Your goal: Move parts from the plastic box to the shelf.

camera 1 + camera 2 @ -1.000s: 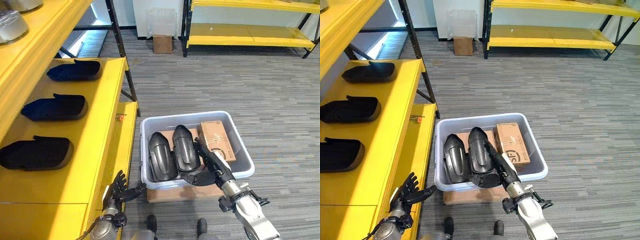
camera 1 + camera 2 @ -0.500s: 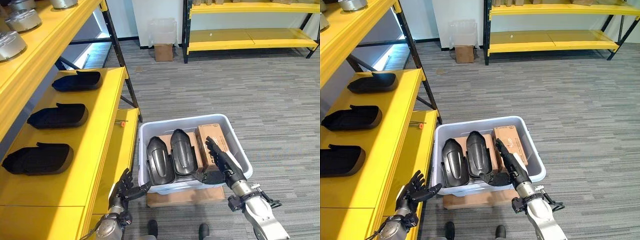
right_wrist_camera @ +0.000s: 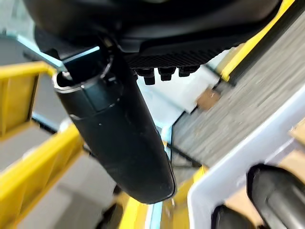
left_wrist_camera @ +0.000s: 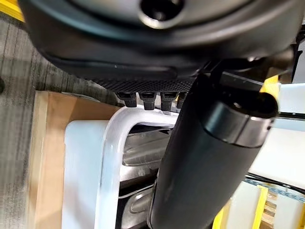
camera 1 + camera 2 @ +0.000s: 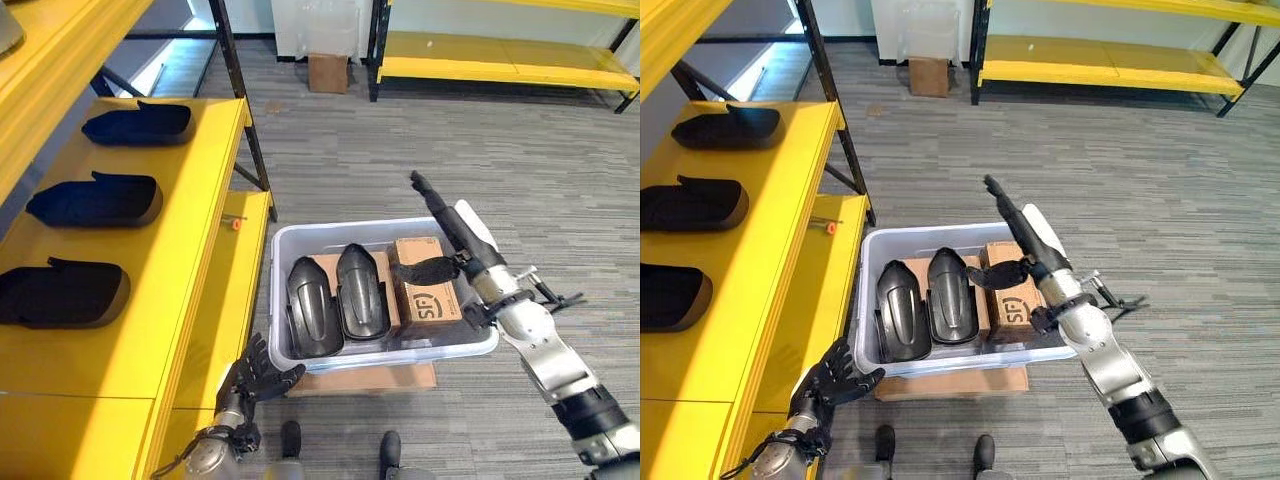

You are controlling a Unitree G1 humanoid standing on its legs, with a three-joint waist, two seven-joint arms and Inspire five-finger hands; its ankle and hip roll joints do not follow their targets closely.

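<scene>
Grey striped carpet (image 5: 420, 160); far yellow rack (image 5: 500, 60) behind.

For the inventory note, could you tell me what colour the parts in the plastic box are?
The two parts are glossy black, clearest in the left eye view.

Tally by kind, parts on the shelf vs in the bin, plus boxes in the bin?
Black parts on the yellow shelf: 3
Black parts in the plastic box: 2
Cardboard boxes in the plastic box: 2
Total: 7
</scene>
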